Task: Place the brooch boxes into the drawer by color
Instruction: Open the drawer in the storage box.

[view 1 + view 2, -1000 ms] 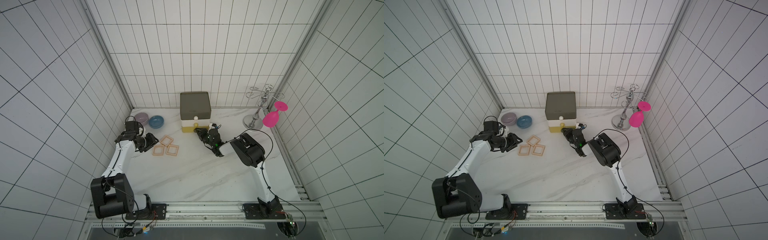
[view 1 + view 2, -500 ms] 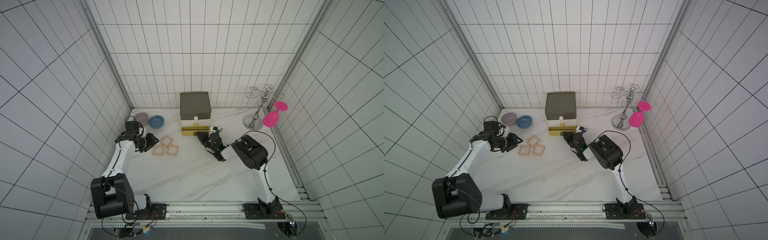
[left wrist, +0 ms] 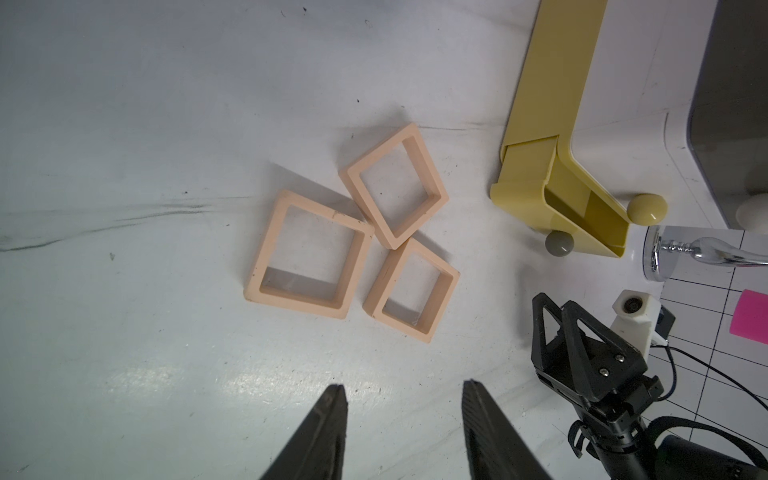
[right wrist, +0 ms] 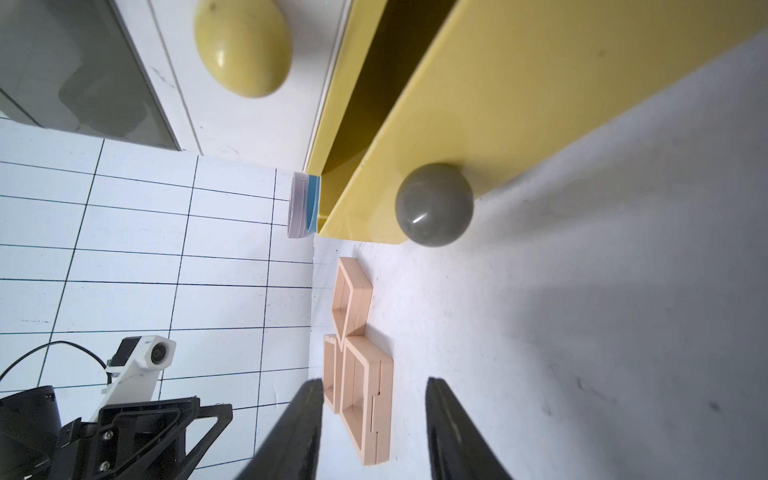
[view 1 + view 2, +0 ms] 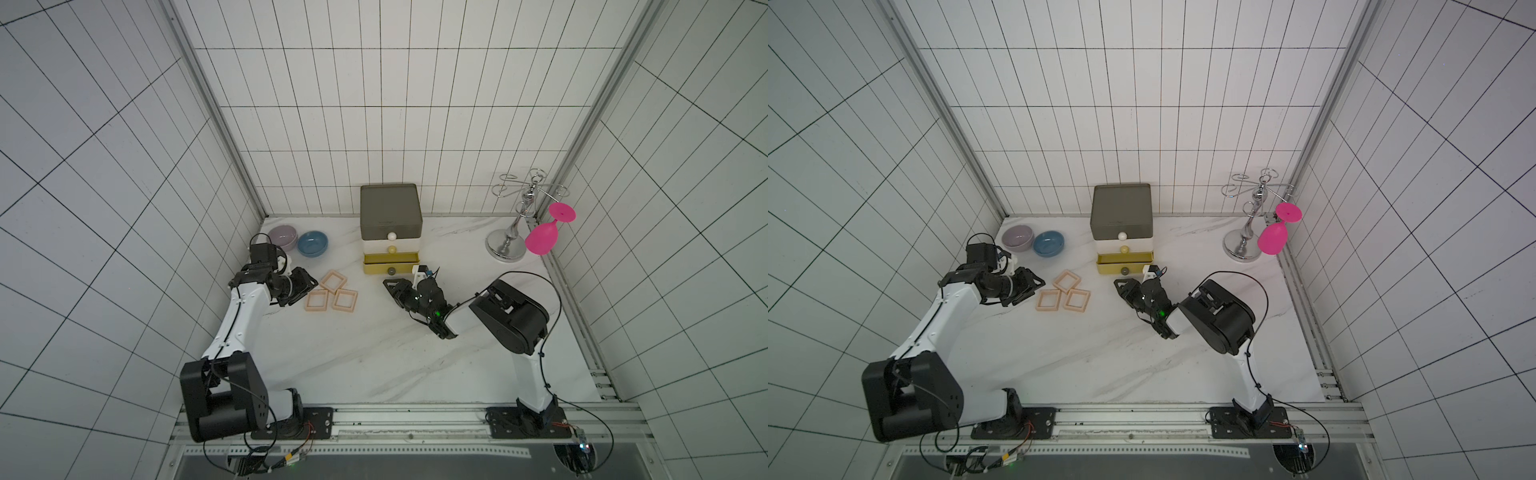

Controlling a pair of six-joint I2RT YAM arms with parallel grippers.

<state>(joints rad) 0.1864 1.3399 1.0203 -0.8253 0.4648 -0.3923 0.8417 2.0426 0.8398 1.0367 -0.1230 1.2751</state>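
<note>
The left tool (image 3: 402,386) hangs open and empty just beside three peach brooch boxes (image 3: 268,249). They lie flat on the table (image 5: 353,353), clustered and touching, between that tool and the drawer (image 5: 390,208). The right tool (image 4: 374,381) has its jaws parted and holds nothing. It sits near the grey knob (image 4: 434,203) of the yellow bottom tier (image 5: 376,269), which stands open.

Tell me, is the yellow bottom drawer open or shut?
Open. The yellow drawer sticks out past the white tier above, and the right wrist view shows its dark inside.
</note>
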